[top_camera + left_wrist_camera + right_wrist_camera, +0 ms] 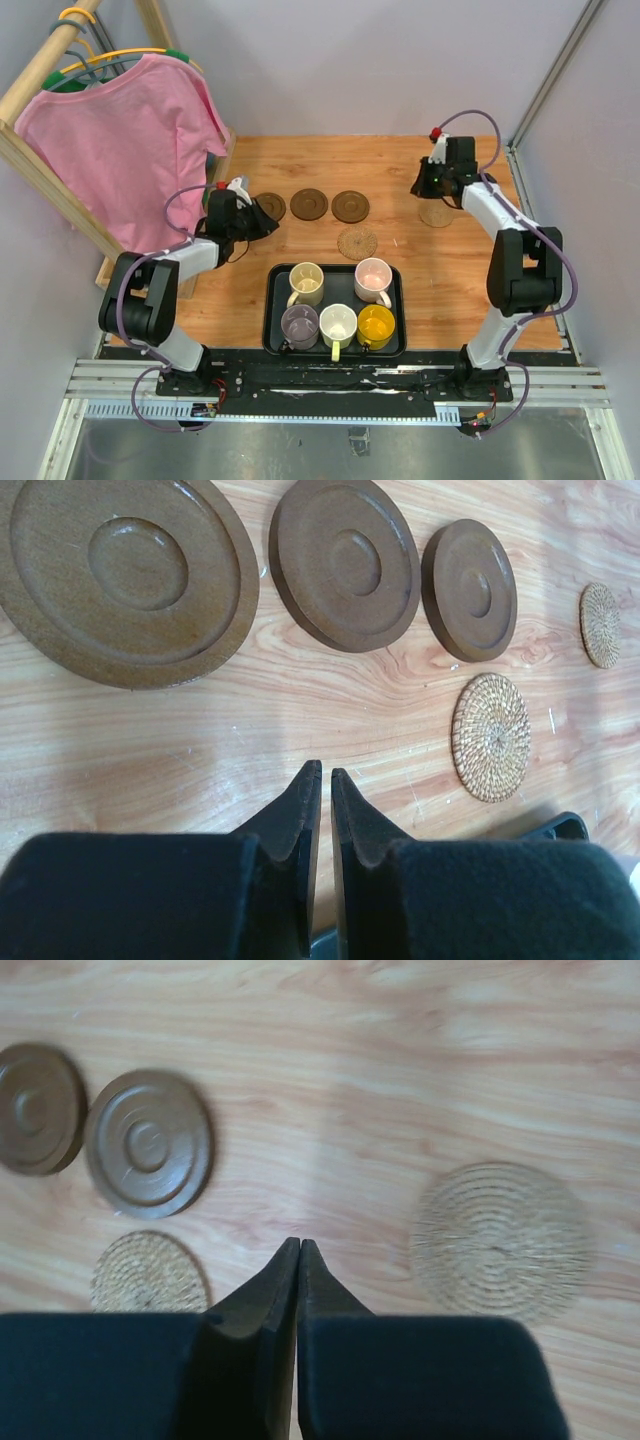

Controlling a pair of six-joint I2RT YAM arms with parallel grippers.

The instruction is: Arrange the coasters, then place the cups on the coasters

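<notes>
Three dark brown coasters (pixel 309 204) lie in a row at mid-table, with one woven coaster (pixel 358 243) just in front of them and another woven coaster (pixel 437 213) further right. Five cups sit in the black tray (pixel 275 330): cream (pixel 306 283), pink (pixel 373 279), grey-lilac (pixel 299 325), white (pixel 338 325) and amber (pixel 376 326). My left gripper (pixel 322 770) hovers near the leftmost brown coaster (pixel 125 575), its jaws almost together and empty. My right gripper (pixel 299 1243) is shut on nothing, just left of the right woven coaster (pixel 500 1240).
A wooden rack with a pink shirt (pixel 120 140) on hangers stands at the far left, close to my left arm. Grey walls and a metal post (pixel 545 90) bound the table on the right. The tray's corner (pixel 560 825) shows beside my left fingers.
</notes>
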